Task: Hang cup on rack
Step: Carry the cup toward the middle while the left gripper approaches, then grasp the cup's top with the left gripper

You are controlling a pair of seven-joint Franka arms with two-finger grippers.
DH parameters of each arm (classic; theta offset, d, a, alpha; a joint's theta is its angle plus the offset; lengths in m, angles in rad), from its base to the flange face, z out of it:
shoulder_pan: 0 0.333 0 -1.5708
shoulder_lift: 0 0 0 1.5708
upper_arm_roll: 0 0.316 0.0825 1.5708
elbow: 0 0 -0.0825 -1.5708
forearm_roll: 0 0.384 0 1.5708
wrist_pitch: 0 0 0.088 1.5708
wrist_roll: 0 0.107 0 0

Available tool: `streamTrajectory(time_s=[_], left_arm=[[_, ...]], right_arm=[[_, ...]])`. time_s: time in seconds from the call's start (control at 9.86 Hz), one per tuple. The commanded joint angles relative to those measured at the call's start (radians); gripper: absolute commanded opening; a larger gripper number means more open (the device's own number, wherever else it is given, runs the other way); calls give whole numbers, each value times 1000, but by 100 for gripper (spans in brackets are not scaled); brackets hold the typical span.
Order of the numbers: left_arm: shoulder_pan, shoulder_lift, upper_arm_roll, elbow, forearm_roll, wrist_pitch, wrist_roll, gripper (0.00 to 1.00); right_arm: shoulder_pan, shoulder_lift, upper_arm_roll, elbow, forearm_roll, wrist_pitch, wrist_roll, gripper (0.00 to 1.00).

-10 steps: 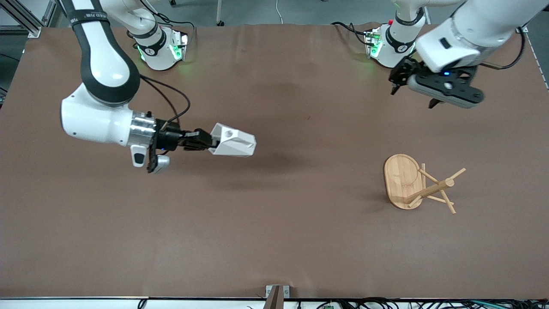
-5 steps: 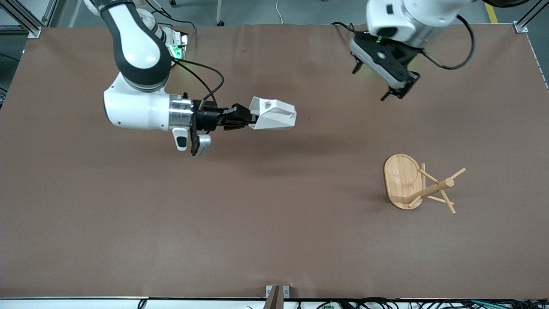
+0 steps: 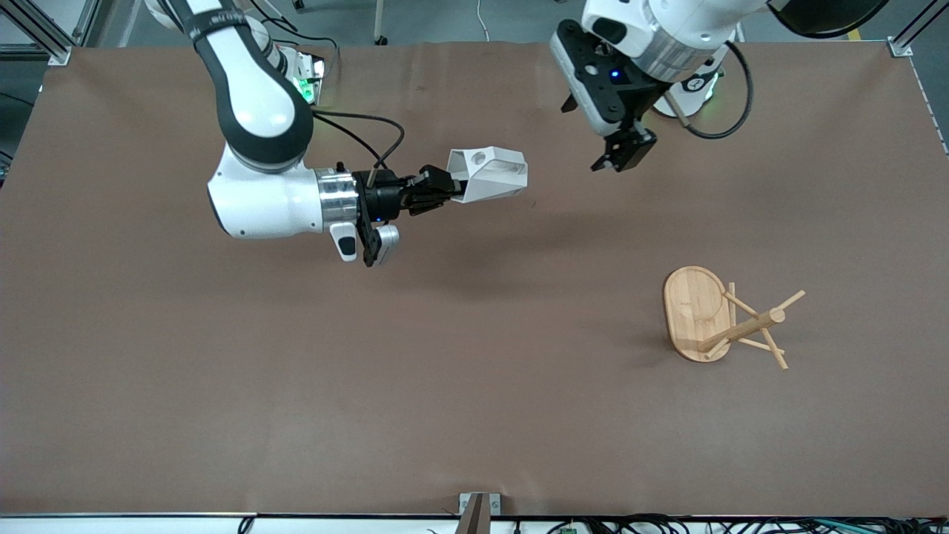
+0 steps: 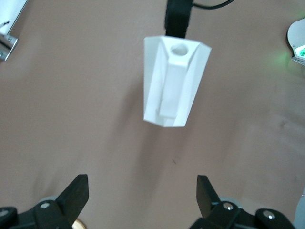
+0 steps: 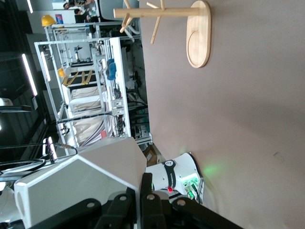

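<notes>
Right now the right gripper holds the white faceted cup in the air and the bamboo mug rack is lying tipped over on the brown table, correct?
Not quite: the bamboo mug rack stands upright on its oval base, as the right wrist view shows. The right gripper does hold the white faceted cup aloft.

We are looking at a robotics lab. Two white arms are bolted to a brown-covered table [image 3: 474, 415] edged with aluminium framing [image 3: 44, 37], and metal shelving [image 5: 81, 90] stands under strip lights [image 5: 26, 74].
</notes>
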Motion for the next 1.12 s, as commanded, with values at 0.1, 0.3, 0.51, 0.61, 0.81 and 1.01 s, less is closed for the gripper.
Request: streamTrajectory(time_s=[0.1,0.3,0.51,0.61,0.81,1.01], left_arm=[[-50,16,-8,-28,-4,14,8,100],[-58,-10,-24,-68,5,35,-72,100],[-58,-16,-40,-120,23,112,-100,100],[-58,-16,-60,-142,48,150,-109,100],[-64,-7,-90,-143,98,166,-173,100],[-64,20,-101,-143,120,198,-169,100]], right_arm=[[-14,56,3,26,116,-75,-124,0],[-14,56,3,29,118,-75,-124,0],[-14,56,3,29,133,-75,-124,0],[-14,56,3,29,133,-75,-124,0],[-14,56,3,29,133,-75,-124,0],[-14,56,3,29,133,-75,-124,0]])
